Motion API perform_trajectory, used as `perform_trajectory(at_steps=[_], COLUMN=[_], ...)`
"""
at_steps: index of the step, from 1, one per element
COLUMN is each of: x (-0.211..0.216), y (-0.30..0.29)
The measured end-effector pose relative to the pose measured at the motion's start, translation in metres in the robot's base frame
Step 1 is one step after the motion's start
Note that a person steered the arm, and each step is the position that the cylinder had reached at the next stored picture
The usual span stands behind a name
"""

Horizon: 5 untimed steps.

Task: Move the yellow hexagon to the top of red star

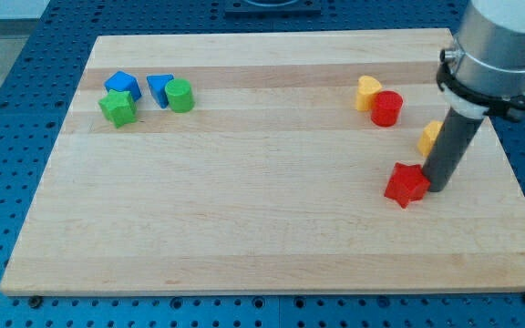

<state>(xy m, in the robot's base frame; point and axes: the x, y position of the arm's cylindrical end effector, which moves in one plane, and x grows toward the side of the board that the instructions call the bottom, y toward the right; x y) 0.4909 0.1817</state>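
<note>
The red star (405, 185) lies on the wooden board at the view's right, below the middle. The yellow hexagon (430, 138) sits just above and right of it, partly hidden behind my dark rod. My tip (438, 188) rests on the board right next to the red star's right side, below the yellow hexagon. Whether the tip touches the star cannot be told.
A yellow heart-like block (366, 92) and a red cylinder (387, 107) sit together above the star. At the view's upper left are a blue block (122, 85), a green star-like block (117, 108), a blue triangle (159, 88) and a green cylinder (180, 95). The board's right edge (518, 173) is near.
</note>
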Motion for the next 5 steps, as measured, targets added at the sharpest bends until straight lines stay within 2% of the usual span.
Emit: perform_trajectory(at_steps=[1, 2, 3, 4, 5], x=[-0.039, -0.025, 0.05, 0.029, -0.003], y=[-0.008, -0.054, -0.019, -0.014, 0.053])
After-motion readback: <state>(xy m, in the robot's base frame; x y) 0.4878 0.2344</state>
